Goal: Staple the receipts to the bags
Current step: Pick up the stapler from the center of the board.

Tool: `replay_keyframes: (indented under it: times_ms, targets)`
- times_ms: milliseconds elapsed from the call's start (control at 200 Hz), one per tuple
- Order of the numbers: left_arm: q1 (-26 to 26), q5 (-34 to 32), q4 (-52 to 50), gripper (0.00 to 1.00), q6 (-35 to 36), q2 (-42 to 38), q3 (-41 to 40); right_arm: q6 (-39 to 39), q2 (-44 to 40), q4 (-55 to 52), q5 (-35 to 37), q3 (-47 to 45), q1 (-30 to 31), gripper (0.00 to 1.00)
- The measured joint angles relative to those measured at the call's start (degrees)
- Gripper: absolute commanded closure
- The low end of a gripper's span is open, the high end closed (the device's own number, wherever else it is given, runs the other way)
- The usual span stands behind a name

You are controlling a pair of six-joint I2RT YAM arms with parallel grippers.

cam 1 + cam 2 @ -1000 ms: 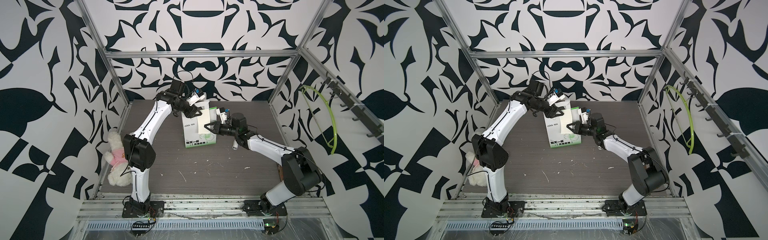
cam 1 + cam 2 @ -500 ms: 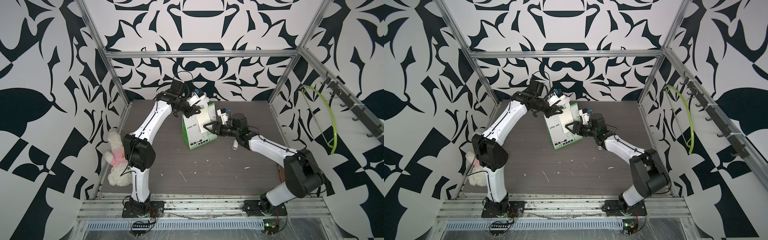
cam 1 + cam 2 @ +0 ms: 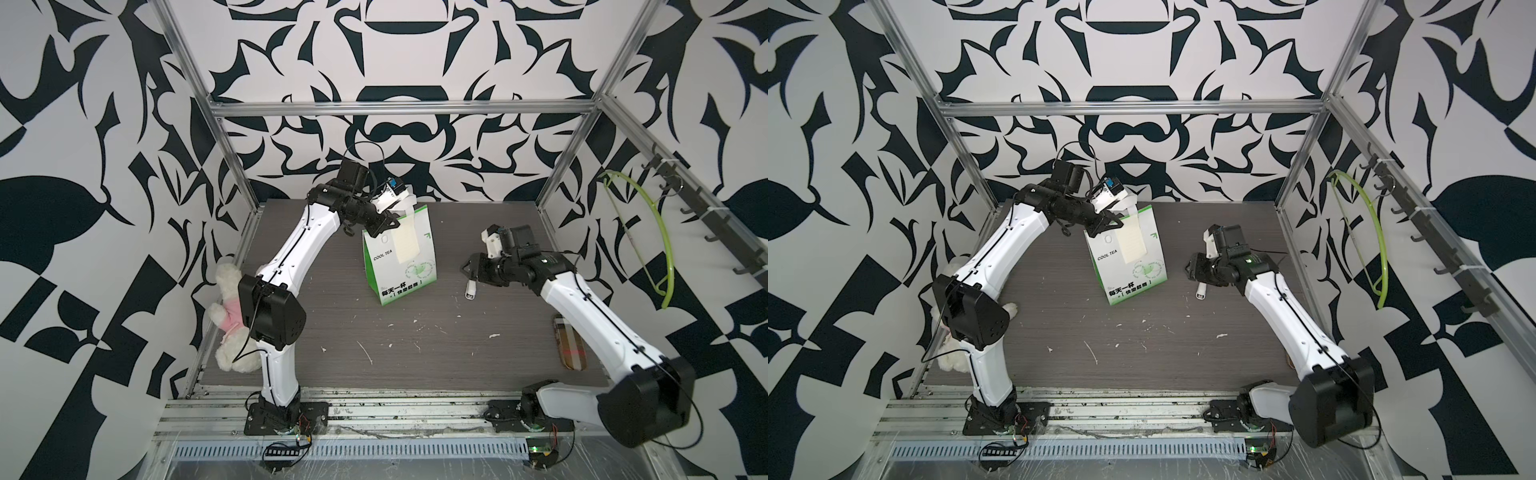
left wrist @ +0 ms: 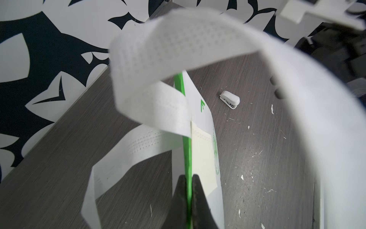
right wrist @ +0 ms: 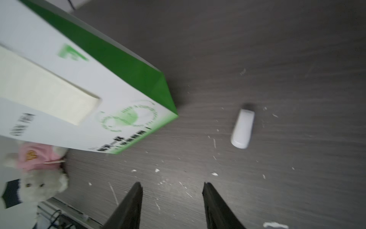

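The white and green bag (image 3: 411, 270) (image 3: 1138, 272) stands tilted at the back middle of the table. The cream receipt (image 3: 406, 246) (image 3: 1133, 246) lies flat on its upper front face. My left gripper (image 3: 390, 224) (image 3: 1116, 224) is shut on the bag's top edge. In the left wrist view its jaws (image 4: 189, 179) pinch the green edge (image 4: 187, 154), with the receipt (image 4: 203, 162) beside one finger and the white handles (image 4: 178, 49) looping overhead. My right gripper (image 3: 466, 269) (image 3: 1191, 271) (image 5: 172, 184) is open and empty, right of the bag (image 5: 122, 95).
A small white stapler (image 3: 470, 289) (image 3: 1201, 291) (image 4: 229, 99) (image 5: 242, 128) lies on the table just below the right gripper. A plush toy (image 3: 230, 316) (image 5: 39, 178) sits at the left edge. A brown flat object (image 3: 571, 345) lies at the right. Paper scraps dot the table.
The left gripper has shut on the bag's top and the bag has tipped up from leaning back. The right gripper has opened, let go and drawn back to the right.
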Motion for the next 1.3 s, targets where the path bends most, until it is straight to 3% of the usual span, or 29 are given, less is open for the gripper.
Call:
replay_keyframes:
  times_ms: [140, 255, 475, 740, 1300]
  targets:
    - [-0.17, 0.02, 0.0, 1.0, 1.07, -0.9, -2.14, -1.38, 4.76, -3.28, 4.55, -0.55, -0.22, 0.4]
    - [-0.42, 0.26, 0.5, 1.0, 1.9, -1.14, -3.63, -1.68, 6.82, -3.39, 5.84, -0.61, -0.96, 0.49]
    - [-0.94, 0.22, 1.05, 1.0, 2.84, -2.43, -4.98, -1.07, 11.56, -1.49, 5.66, -0.61, -3.1, 0.55]
    - [-1.75, 0.17, 1.36, 1.0, 3.21, -2.51, -5.42, -1.07, 16.06, 2.08, 4.46, -0.7, -5.73, 0.5]
    - [-2.25, -0.02, 1.33, 1.0, 3.39, -2.49, -5.42, -2.43, 24.74, 6.23, 0.92, -0.52, -7.26, 0.53]
